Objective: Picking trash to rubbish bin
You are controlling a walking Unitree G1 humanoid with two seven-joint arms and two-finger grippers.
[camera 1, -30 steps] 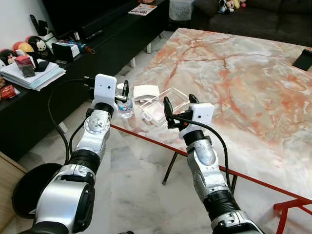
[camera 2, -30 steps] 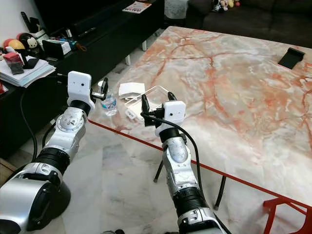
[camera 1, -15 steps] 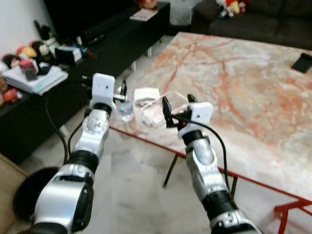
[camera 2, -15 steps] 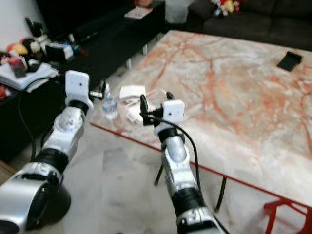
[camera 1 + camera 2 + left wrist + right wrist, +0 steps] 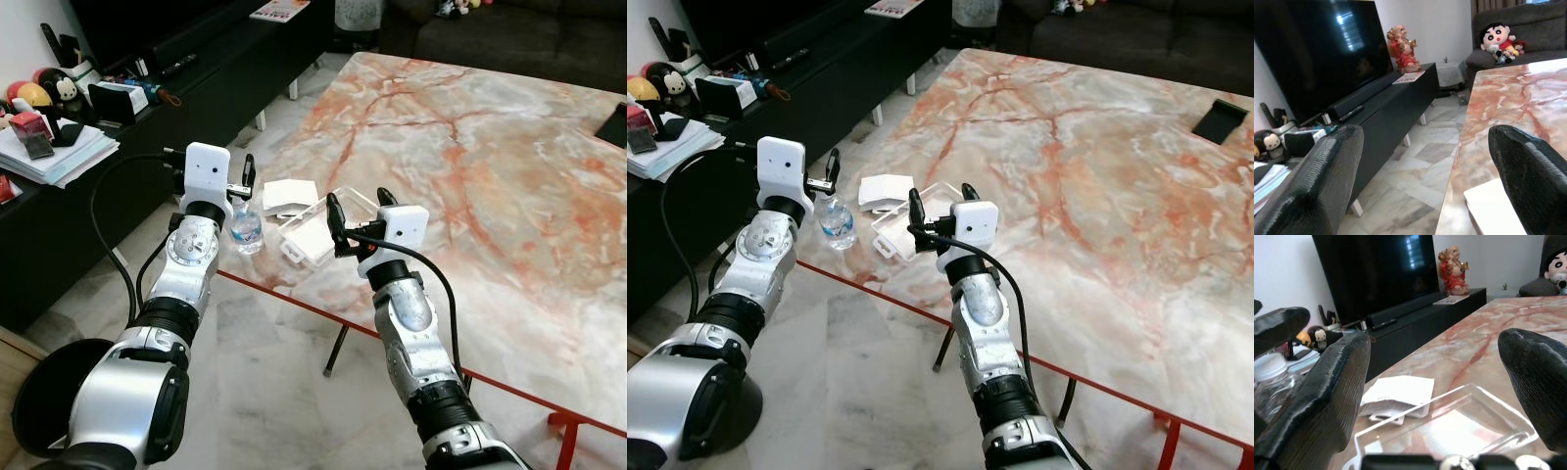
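Trash sits at the worktop corner, frame middle: small bottle, white paper, clear box. Both the left gripper and the right gripper are spread wide and hold nothing, so I think the left should drop gently around the bottle and squeeze softly so it won't tip

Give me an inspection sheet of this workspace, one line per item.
Surface: marble table with red edge.
Job's things: small water bottle, white folded paper and clear plastic container, grouped at the table's near corner.
Clutter: black object at the far table edge.
Grippers: left gripper open, above the bottle; right gripper open, by the container; both empty.
Cables: black cable looping off the left arm, another along the right forearm.
Surroundings: black TV console with TV, stacked papers, toys; dark sofa behind.
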